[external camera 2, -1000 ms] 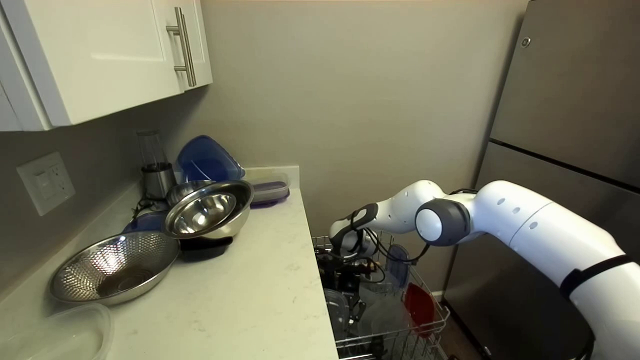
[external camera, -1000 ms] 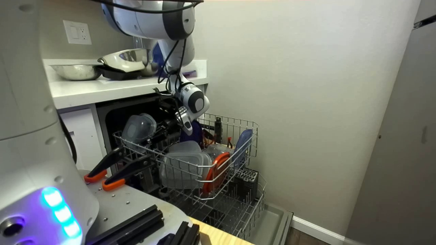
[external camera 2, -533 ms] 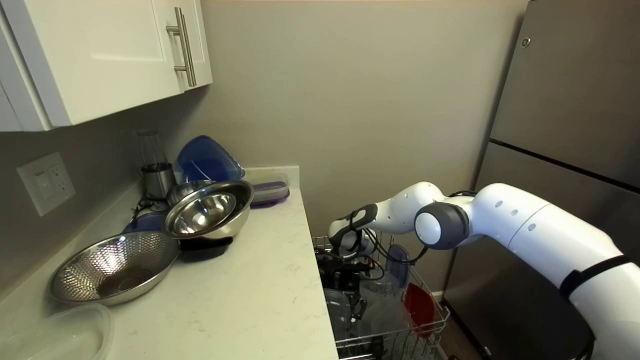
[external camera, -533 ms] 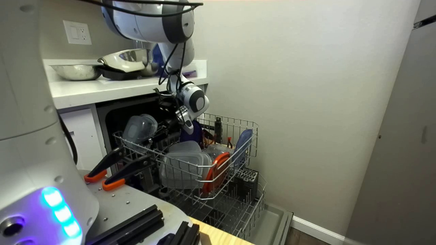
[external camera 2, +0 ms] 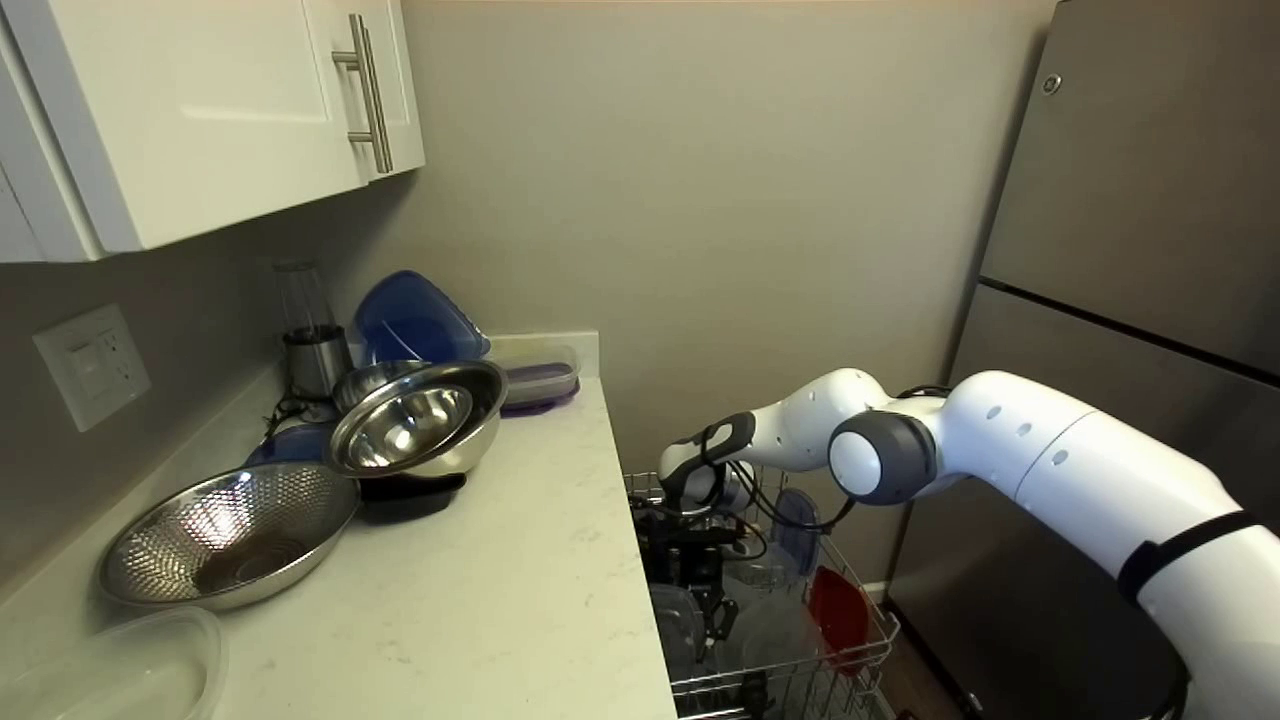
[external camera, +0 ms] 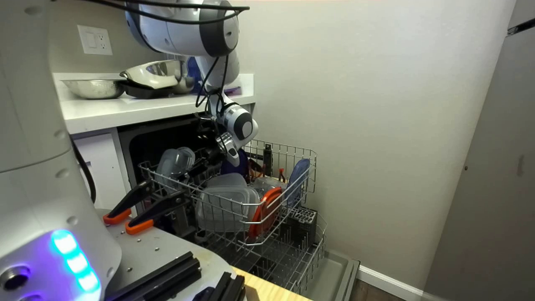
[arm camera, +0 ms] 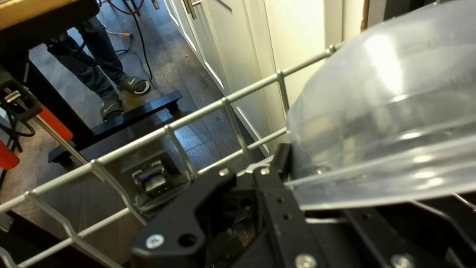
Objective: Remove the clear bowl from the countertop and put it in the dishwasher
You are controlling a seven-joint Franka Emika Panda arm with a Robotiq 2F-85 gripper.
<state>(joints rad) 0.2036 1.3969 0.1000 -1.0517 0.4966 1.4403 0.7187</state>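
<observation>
Holding the clear bowl (arm camera: 375, 115) tipped on its side at the upper rack (arm camera: 197, 115) of the dishwasher (external camera: 126, 144), lower than the countertop (external camera 2: 540, 560); cannot tell whether touching the rack underneath. Gripping the bowl near its rim in the pincer (arm camera: 287, 163), drawn in on it, with one dark fingertip (arm camera: 281, 160) against the outside and its partner hidden behind the bowl; cannot tell the exact gap. Sharing the rack with clear tubs (external camera: 223, 205) and a red lid (external camera 2: 838, 608). Farther out, in an exterior view, can pick out a round badge (external camera 2: 1051, 85) on the fridge (external camera 2: 1140, 200), too small to read. Beyond the rack, in the wrist view, can recognise a Nike swoosh on each sandal (arm camera: 134, 85).
</observation>
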